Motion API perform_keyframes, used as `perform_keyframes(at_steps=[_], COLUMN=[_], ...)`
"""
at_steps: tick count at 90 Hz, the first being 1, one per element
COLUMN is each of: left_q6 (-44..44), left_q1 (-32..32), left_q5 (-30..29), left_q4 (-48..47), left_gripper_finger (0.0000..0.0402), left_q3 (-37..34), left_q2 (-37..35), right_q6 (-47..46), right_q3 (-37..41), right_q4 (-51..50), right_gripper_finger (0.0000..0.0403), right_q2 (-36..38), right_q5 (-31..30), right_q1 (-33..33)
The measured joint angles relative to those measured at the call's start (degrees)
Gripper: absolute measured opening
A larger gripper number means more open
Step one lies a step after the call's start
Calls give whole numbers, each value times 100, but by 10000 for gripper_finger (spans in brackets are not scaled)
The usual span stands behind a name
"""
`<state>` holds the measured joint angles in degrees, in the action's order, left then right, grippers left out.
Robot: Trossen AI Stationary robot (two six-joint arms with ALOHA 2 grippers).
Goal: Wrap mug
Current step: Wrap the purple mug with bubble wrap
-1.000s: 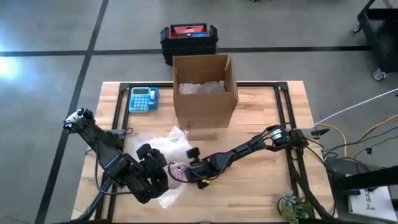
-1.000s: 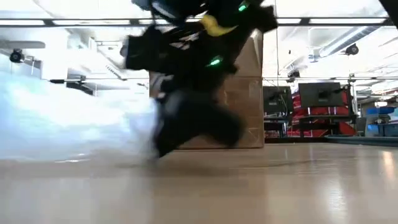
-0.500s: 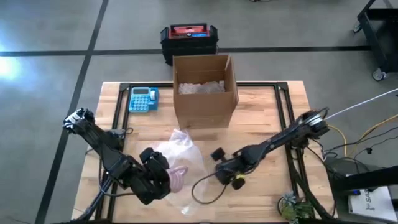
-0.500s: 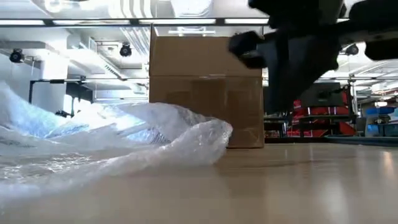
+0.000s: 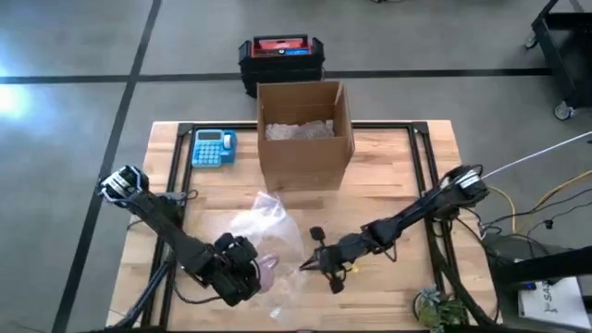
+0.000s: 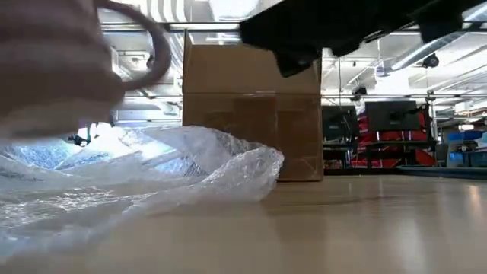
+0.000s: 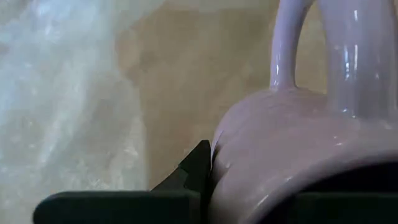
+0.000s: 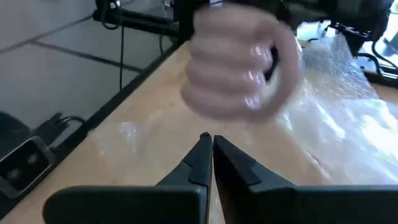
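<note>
A pale pink ribbed mug [image 5: 265, 271] hangs in the air over a sheet of clear bubble wrap [image 5: 268, 227], which lies crumpled on the table near its front edge. My left gripper [image 5: 248, 273] is shut on the mug; the low view shows the mug [image 6: 53, 68] lifted, its handle [image 6: 156, 53] toward the box. My right gripper [image 8: 210, 142] is shut and holds nothing. It hovers just right of the mug [image 8: 239, 68], pointing at it. My left gripper holds the mug by its wall near the rim [image 7: 233, 180]. One finger [image 7: 198, 171] lies against the outside of the wall, and the mug hides the other. It comes roughly level from the table's left. The mug is lifted clear of the bubble wrap.
An open cardboard box [image 5: 303, 134] with packing material inside stands at the middle back. A blue calculator [image 5: 214, 147] lies at the back left. A small plant [image 5: 435, 307] sits at the front right corner. Bare wood lies between the wrap and the right edge.
My right gripper has drawn back from the mug toward the table's right, then come part of the way back. My left gripper has lifted the mug clear of the bubble wrap and moved slightly toward the near edge. The wrap's far flap has sprung up.
</note>
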<state>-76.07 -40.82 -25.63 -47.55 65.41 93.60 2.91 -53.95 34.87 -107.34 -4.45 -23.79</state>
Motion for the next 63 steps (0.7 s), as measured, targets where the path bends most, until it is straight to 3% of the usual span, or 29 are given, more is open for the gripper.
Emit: perform_keyframes(at_steps=[17, 31, 63], left_q6=[-239, -244, -17], left_q1=[260, 586, 1610], left_q5=[-132, -273, -1359], left_q4=[-134, -781, -2430], left_gripper_finger=[30, 30, 30], left_q3=[-449, -428, -416], left_q2=[22, -22, -350], right_q6=[-212, 8, 224], right_q3=[-942, -1442, -1457], right_q4=[-1404, -2712, -3073], right_gripper_finger=[0, 0, 0], right_q2=[-927, -1212, -1186], right_q5=[22, 95, 792], right_q1=[-35, -181, -457])
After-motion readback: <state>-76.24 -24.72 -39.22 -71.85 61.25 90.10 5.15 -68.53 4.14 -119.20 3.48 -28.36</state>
